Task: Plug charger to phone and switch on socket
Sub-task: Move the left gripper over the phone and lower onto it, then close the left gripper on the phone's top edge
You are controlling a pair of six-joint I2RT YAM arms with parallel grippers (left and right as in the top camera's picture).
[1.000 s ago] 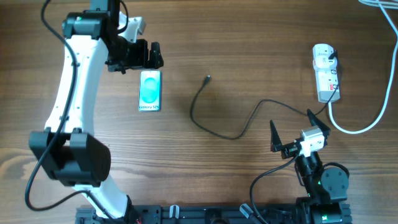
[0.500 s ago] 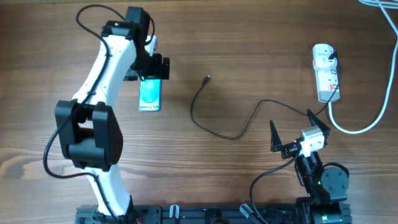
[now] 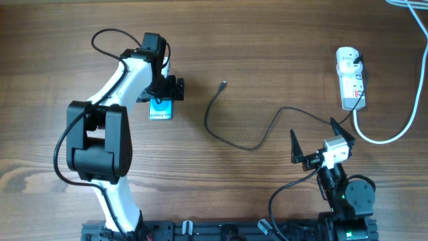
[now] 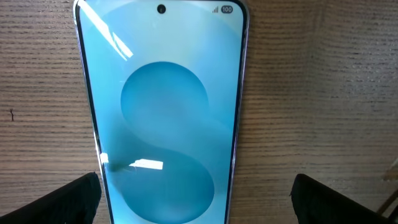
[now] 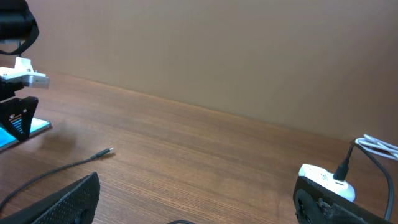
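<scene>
The phone (image 3: 160,111) lies flat on the wooden table, screen up and turquoise. My left gripper (image 3: 163,91) hangs over its upper half, open. In the left wrist view the phone (image 4: 165,112) fills the frame, and the left gripper (image 4: 199,208) has one fingertip on each side of it, clear of its edges. The charger, a thin black cable (image 3: 231,141), snakes across the middle; its plug tip (image 3: 223,84) lies free, also seen in the right wrist view (image 5: 104,152). The socket (image 3: 350,77) lies at the far right. My right gripper (image 3: 317,139) is open and empty, above the right side of the table.
A thick white lead (image 3: 394,137) loops from the socket toward the right edge and the back corner. In the right wrist view the socket (image 5: 323,177) sits just beyond the right finger, with a black plug in it.
My left arm has swung right and toward the front, bringing the gripper from beside the phone's top end to over its upper half. The right arm, cable and socket have not moved.
</scene>
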